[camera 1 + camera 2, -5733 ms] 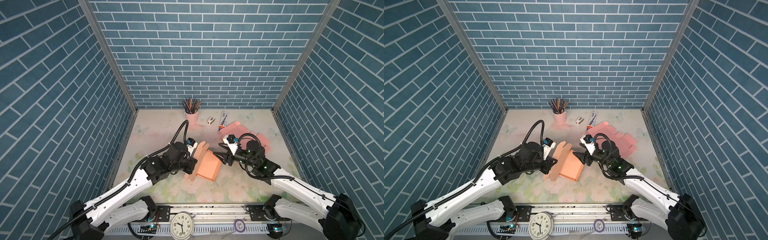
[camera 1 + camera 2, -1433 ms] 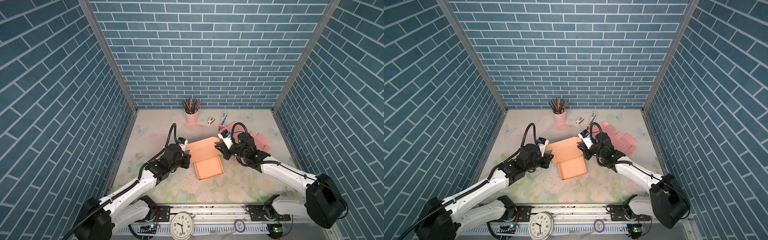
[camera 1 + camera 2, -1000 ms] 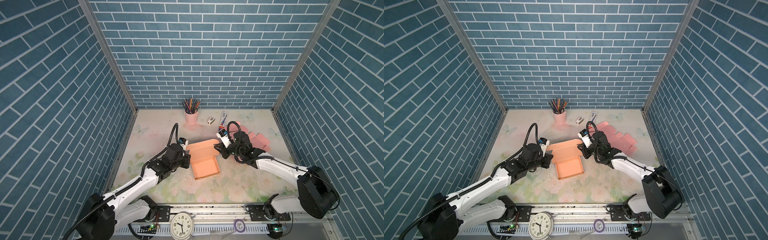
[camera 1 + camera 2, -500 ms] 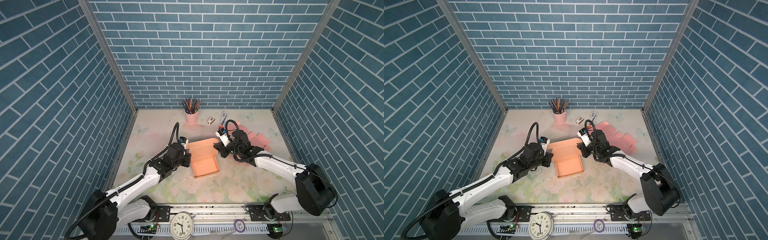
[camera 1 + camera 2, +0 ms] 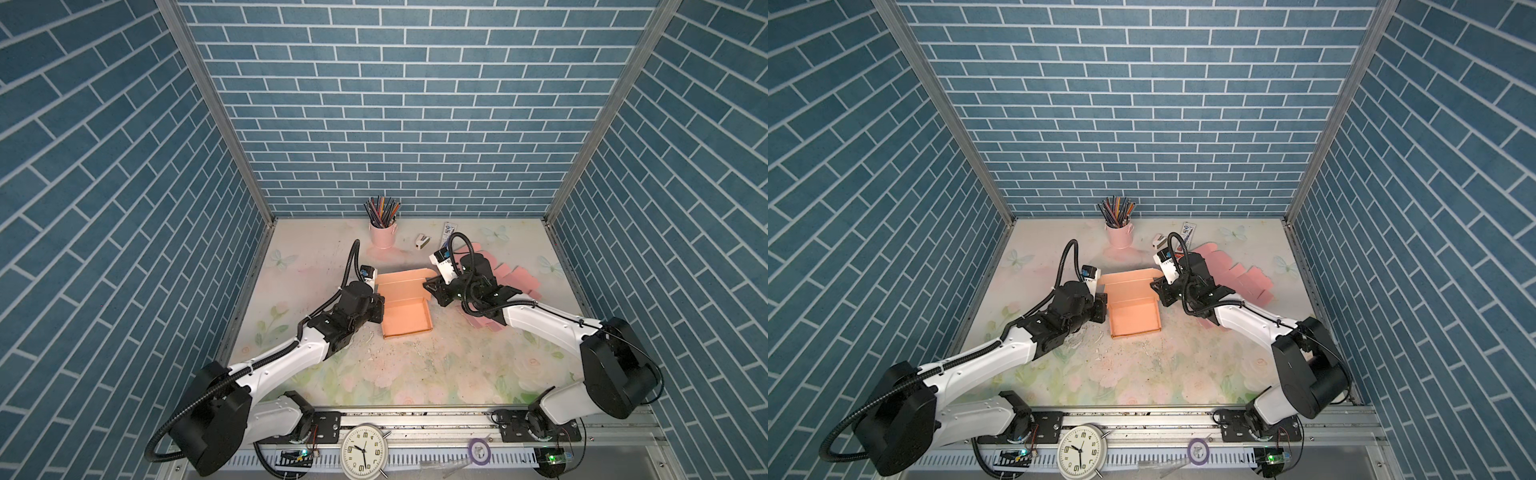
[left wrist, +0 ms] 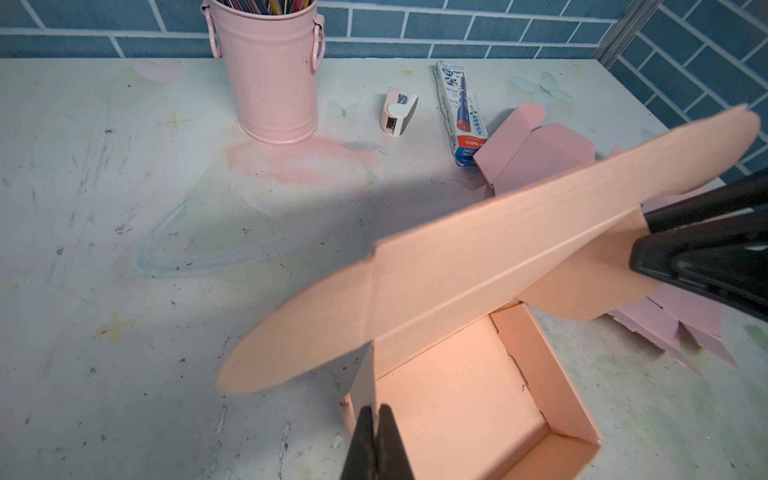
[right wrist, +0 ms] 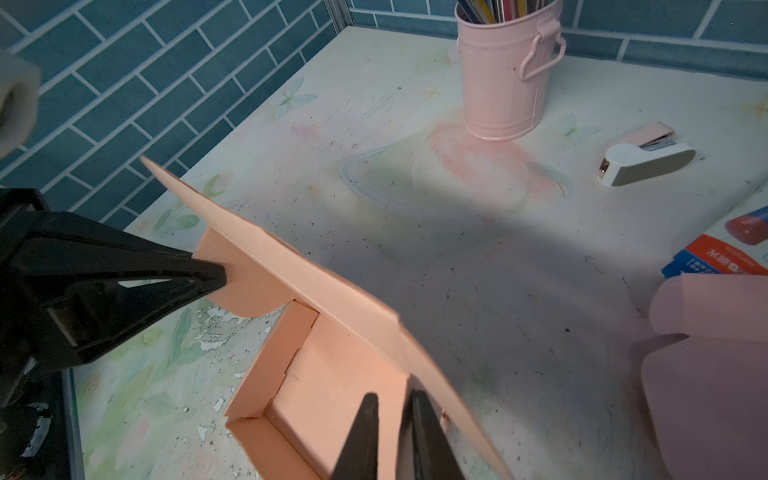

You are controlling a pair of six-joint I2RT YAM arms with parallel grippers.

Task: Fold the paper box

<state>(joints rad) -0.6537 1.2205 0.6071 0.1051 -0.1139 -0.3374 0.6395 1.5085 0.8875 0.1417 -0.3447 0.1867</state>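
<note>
The orange paper box (image 5: 405, 309) (image 5: 1133, 316) lies on the table as an open tray, with its lid panel (image 6: 478, 249) raised along the far side. My left gripper (image 5: 380, 305) (image 6: 376, 411) is at the box's left side, shut on a thin side flap seen edge-on. My right gripper (image 5: 428, 286) (image 7: 395, 405) is at the lid's right end beside the rounded ear flap (image 6: 582, 282). Its jaws stand a narrow gap apart, and the box floor and a cardboard edge show between them.
A pink pencil bucket (image 5: 382, 235), a white stapler (image 5: 422, 240) and a blue-and-white carton (image 5: 449, 230) stand near the back wall. Flat pink box blanks (image 5: 515, 278) lie under and behind my right arm. A clock (image 5: 364, 453) sits on the front rail.
The box, held tipped on its side several seconds ago, now lies flat with the lid up. In the last second my right gripper's jaws have parted slightly; my left keeps its hold.
</note>
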